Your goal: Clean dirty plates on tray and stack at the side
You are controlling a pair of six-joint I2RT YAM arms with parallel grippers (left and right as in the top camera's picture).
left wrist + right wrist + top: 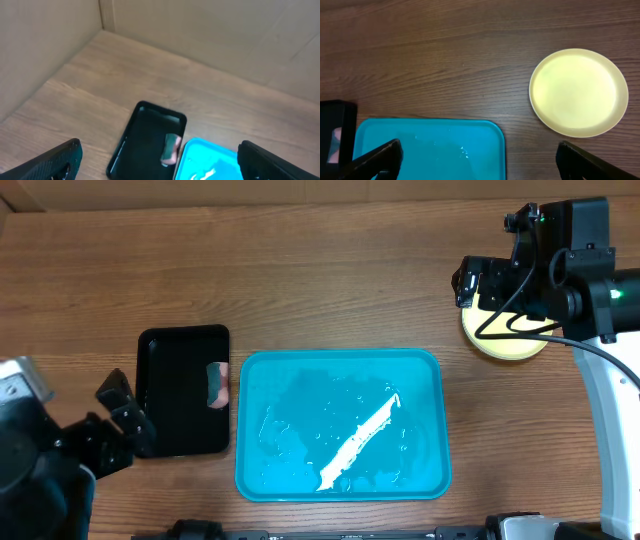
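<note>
**A:** Closest in, what do we have?

**B:** The left gripper [128, 410], jaws spread wide with nothing between them, hangs at the left edge of the black tray [170, 380], toward its nearer corner. A sponge [217, 385] lies on that tray's right side, apart from the fingers.

**A:** And the tray?

**B:** The tray [340, 355] sits mid-table [300, 260], just right of the black one. There is no plate in it. Its floor has a wet-looking sheen and a white streak that may be glare.

**A:** So where is the plate?

**B:** Farther back and off to the right, a pale yellow plate [578, 92] lies flat on the wood, well apart from the tray. The right gripper [479, 150] hovers over that side, jaws fully apart and holding nothing. The plate's top face looks clean. I cannot tell whether others lie beneath it, and the arm hides part of it from overhead.

**A:** How would it handle?

**B:** My guess is light, stiff plastic, smooth and perhaps damp, so it would be slippery. It is shallow and lies flat, which makes the rim the only hold, with one finger over the lip and one slid under the edge. Pushed from the side, it would likely skate across the wood rather than lift.

**A:** How far along is the task?

**B:** Judging by the bare tray, it is near its end.
</note>
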